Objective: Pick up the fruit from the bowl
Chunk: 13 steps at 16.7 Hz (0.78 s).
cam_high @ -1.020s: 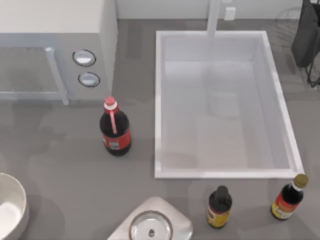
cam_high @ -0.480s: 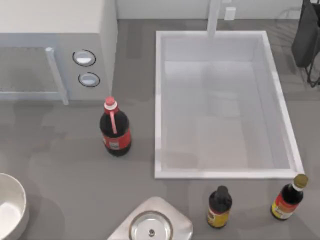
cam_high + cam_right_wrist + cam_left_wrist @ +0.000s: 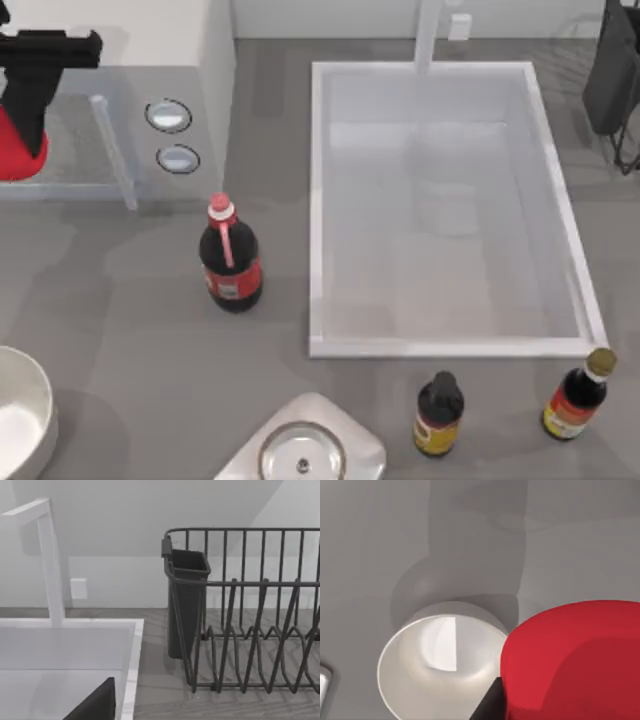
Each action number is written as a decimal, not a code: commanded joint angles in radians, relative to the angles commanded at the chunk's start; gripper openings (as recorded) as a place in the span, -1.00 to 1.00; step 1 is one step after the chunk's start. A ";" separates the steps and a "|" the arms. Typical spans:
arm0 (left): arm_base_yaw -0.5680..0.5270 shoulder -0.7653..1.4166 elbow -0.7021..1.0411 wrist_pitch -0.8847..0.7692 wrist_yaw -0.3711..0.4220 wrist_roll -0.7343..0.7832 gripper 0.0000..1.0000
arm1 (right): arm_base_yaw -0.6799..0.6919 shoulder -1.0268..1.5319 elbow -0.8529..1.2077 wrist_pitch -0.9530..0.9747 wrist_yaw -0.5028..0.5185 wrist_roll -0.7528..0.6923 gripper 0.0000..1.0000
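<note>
Fruit [image 3: 14, 155], red and glossy, is clamped in the left gripper [image 3: 24, 110] high over the top view's left edge, lifted clear of the white bowl [image 3: 30, 385] at lower left. Grey countertop [image 3: 140, 330]: white sink [image 3: 318, 200], dish rack [image 3: 250, 610], microwave [image 3: 150, 60], cola bottle [image 3: 230, 260], two sauce bottles [image 3: 438, 412]. Right gripper: cannot tell.

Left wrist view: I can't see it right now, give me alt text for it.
A glossy red fruit fills the near side of the picture, held up at the left pincer, one dark fingertip showing beside it. Below it the white bowl sits on the grey table, its smooth inside bare.
</note>
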<state>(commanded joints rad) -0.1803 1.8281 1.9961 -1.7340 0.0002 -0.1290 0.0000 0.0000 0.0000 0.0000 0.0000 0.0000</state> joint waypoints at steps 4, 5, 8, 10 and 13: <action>-0.148 0.285 0.227 0.035 0.009 -0.146 -1.00 | 0.000 0.000 0.000 0.000 0.000 0.000 1.00; -0.179 0.345 0.277 0.046 0.011 -0.178 -1.00 | 0.000 0.000 0.000 0.000 0.000 0.000 1.00; -0.238 0.474 0.386 0.078 0.008 -0.250 -1.00 | 0.000 0.000 0.000 0.000 0.000 0.000 1.00; -0.250 0.509 0.415 0.089 0.005 -0.269 -1.00 | 0.000 0.000 0.000 0.000 0.000 0.000 1.00; -0.250 0.511 0.417 0.090 0.004 -0.271 -1.00 | 0.000 0.000 0.000 0.000 0.000 0.000 1.00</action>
<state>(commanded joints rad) -0.4306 2.3393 2.4130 -1.6444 0.0045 -0.3995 0.0000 0.0000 0.0000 0.0000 0.0000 0.0000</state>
